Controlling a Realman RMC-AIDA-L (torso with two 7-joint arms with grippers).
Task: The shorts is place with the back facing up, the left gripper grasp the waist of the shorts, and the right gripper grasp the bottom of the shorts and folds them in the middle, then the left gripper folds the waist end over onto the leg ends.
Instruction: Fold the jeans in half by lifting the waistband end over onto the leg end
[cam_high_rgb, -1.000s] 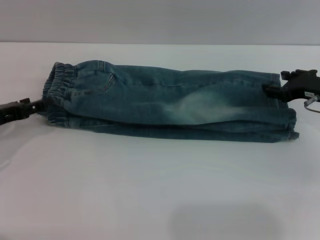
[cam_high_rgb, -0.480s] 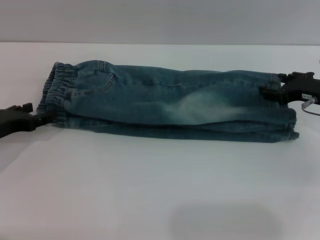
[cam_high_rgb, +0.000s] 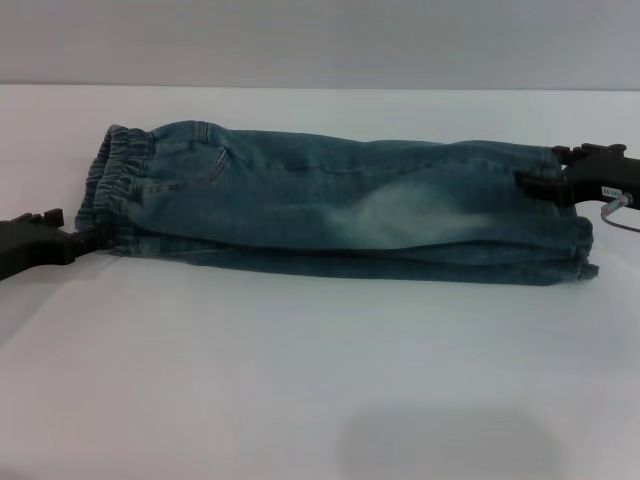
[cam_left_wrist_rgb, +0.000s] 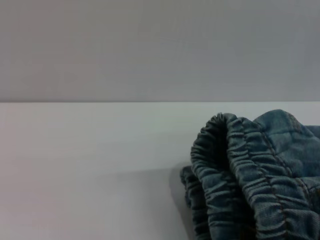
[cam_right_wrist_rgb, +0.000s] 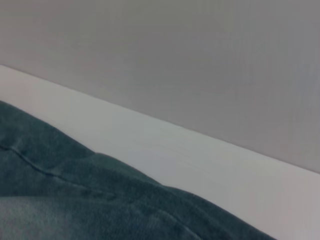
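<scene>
Jaws of the left gripper (cam_high_rgb: 85, 240) sit at the waist (cam_high_rgb: 118, 190), frame left; we cannot tell their state. Shorts (cam_high_rgb: 340, 205) run left-right; right gripper (cam_high_rgb: 528, 184) sits part open at the leg ends (cam_high_rgb: 572, 225), frame right.

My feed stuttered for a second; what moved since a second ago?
The left end effector dropped toward the near corner of the waist. The right end effector slid slightly inward over the leg ends. The shorts stayed folded lengthwise on the table.

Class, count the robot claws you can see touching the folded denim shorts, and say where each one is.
2. The left claw is at the ruffled waist of the shorts; the right claw is at the leg ends.
</scene>
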